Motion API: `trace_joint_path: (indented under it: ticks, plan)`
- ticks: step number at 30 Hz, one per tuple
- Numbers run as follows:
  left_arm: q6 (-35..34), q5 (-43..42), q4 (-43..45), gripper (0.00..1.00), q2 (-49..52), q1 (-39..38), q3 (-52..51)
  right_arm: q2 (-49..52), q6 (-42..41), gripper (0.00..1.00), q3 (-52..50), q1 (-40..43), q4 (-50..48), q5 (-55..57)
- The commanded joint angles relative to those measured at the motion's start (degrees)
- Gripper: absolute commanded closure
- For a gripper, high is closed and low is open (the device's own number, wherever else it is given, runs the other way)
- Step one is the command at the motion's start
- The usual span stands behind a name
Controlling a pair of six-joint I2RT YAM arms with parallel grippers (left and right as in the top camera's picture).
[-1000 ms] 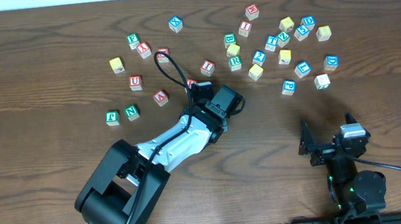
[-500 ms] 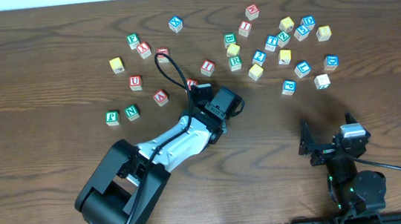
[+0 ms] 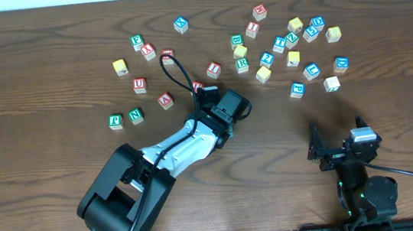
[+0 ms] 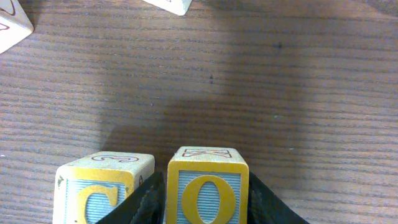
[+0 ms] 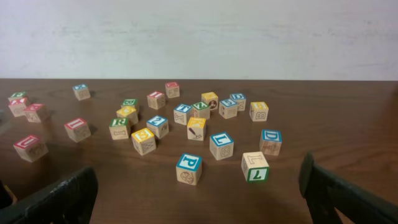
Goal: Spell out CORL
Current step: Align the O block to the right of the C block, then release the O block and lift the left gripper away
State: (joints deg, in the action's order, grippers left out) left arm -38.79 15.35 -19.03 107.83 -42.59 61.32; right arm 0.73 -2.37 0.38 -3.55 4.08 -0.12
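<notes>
Closely under the left wrist camera, the left gripper (image 4: 206, 196) has loosened its fingers around a yellow-framed wooden cube with a yellow letter O (image 4: 208, 182), one black finger on each side of it. Just beside it, on the left in this view, stands a similar yellow-framed wooden cube with letter C (image 4: 102, 190). One finger sits in the narrow gap between the two. Both cubes rest on the dark brown wooden table (image 4: 280, 93). Further up, two pale cubes (image 4: 11, 25) are only partly visible. The right gripper (image 3: 339, 146) has its jaws spread wide and holds nothing. Beyond it many coloured letter cubes (image 5: 188, 169) lie scattered, among them a green-framed cube with R (image 3: 242, 63), and behind them is a white wall (image 5: 199, 37).
</notes>
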Motion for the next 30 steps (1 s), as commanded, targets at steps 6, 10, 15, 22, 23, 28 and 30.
trace_joint_path:
  ticks: [6,10,15,22,23,28,30]
  plan:
    - [0.61,0.66,0.15,0.54,0.15,0.02,-0.44,-0.24,-0.37,0.01,-0.04,0.42,0.24,0.42]
    - [0.61,0.66,0.17,0.54,0.15,0.02,-0.44,-0.24,-0.37,0.01,-0.04,0.42,0.24,0.42]
    - [0.61,0.66,0.17,0.54,0.15,0.02,-0.44,-0.24,-0.37,0.01,-0.04,0.42,0.24,0.42]
    - [1.70,0.63,0.09,0.54,-0.94,0.02,-0.02,-0.24,-0.37,0.01,-0.07,0.42,0.24,0.42]
    - [1.92,0.63,0.11,0.54,-1.62,0.02,0.11,-0.24,-0.37,0.01,-0.07,0.42,0.24,0.42]
    - [3.21,0.81,0.13,0.54,-5.27,0.02,0.20,-0.24,-0.37,0.01,-0.04,0.42,0.24,0.42]
    - [3.98,0.85,0.33,0.54,-7.82,0.02,0.20,-0.24,-0.37,0.01,-0.04,0.42,0.24,0.42]
